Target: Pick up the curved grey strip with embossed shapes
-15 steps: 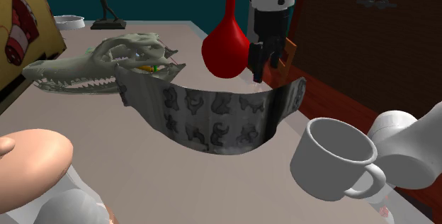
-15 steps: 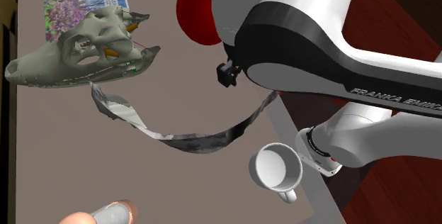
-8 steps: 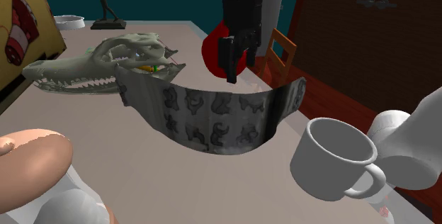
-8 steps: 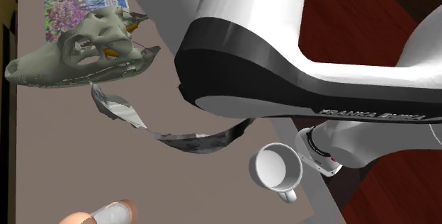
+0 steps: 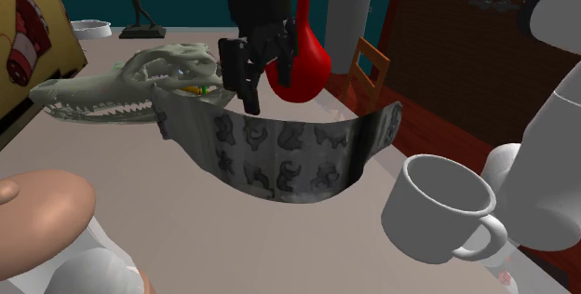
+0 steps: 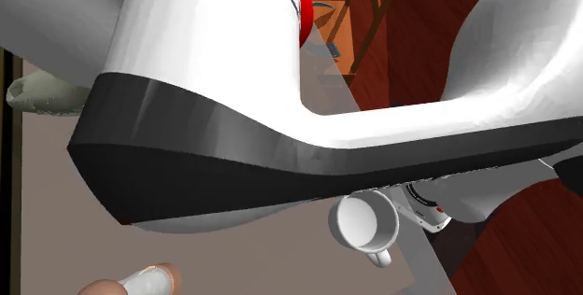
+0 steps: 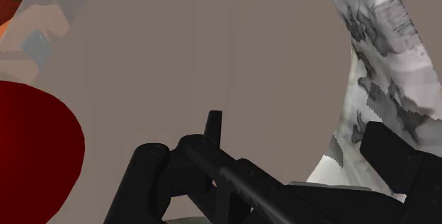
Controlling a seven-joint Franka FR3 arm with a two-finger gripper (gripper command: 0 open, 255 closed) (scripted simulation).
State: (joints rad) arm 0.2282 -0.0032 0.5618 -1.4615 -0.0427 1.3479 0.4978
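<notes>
The curved grey strip (image 5: 279, 148) stands on edge on the table, its face embossed with dark shapes, bowing toward the shoulder camera. One end rests by the skull, the other rises at the shoulder view's right. My black gripper (image 5: 264, 87) hangs just above the strip's skull-side half, tilted, open, with nothing between its fingers. In the wrist view the strip (image 7: 375, 66) runs alongside one finger (image 7: 397, 162) of the gripper (image 7: 262, 144). In the second exterior view the arm hides the strip.
A reptile skull (image 5: 140, 83) lies behind the strip and a red vase (image 5: 303, 60) stands just behind the gripper. A white mug (image 5: 442, 208) sits near the table's right edge. A pink rounded object (image 5: 37, 199) is at the front left. A wooden chair (image 5: 368, 64) stands beyond the table.
The gripper has swung toward the shoulder view's left, from above the strip's raised right end to above its skull-side half. The arm now blocks most of the second exterior view.
</notes>
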